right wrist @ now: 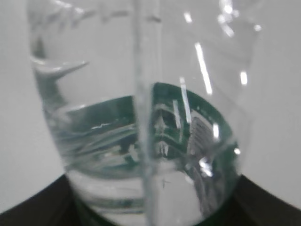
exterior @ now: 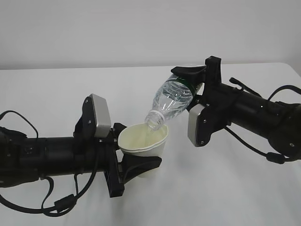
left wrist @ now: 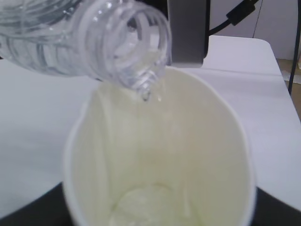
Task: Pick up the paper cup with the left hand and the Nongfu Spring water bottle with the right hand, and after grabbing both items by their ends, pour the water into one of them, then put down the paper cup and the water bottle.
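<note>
Item 1: small white paper cup (exterior: 143,140) with rolled rim and pale yellowish inside. Light, thin-walled, easily crushed, so I grip low on the body and gently. My left hand (exterior: 123,165) has its black fingers part-way open, closed around the cup's lower wall, holding it above the white counter (exterior: 225,188), tilted toward the bottle.

Item 2: small clear plastic Nongfu Spring water bottle (exterior: 171,100) with dark green label band. Smooth, slippery, its walls giving under pressure; best gripped at the base end. My right hand (exterior: 200,80) clamps that end, fingers part-way open. Capless neck is tipped down at the cup's rim; clear water (left wrist: 148,89) dribbles in, pooling at the bottom.
</note>
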Robot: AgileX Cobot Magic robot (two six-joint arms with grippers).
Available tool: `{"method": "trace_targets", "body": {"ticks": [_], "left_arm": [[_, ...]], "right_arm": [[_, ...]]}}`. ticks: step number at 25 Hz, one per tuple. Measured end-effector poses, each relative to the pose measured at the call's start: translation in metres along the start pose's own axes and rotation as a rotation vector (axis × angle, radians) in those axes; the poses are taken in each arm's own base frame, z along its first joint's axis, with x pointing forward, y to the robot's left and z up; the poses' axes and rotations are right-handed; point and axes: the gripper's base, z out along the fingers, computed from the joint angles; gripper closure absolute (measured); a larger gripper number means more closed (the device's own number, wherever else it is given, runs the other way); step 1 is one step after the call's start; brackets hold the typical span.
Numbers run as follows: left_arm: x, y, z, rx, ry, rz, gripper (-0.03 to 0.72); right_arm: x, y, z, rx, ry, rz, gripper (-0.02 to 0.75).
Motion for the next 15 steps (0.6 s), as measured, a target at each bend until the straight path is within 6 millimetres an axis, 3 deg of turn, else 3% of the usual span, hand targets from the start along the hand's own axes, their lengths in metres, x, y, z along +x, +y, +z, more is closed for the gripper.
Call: {"method": "trace_targets", "body": {"ticks": [15], "left_arm": [[0.0,0.0,0.0,0.0,0.0,0.0,0.264]], "right_arm": [[0.0,-0.0002,0.0,0.002,0.0,0.0,0.29]]}}
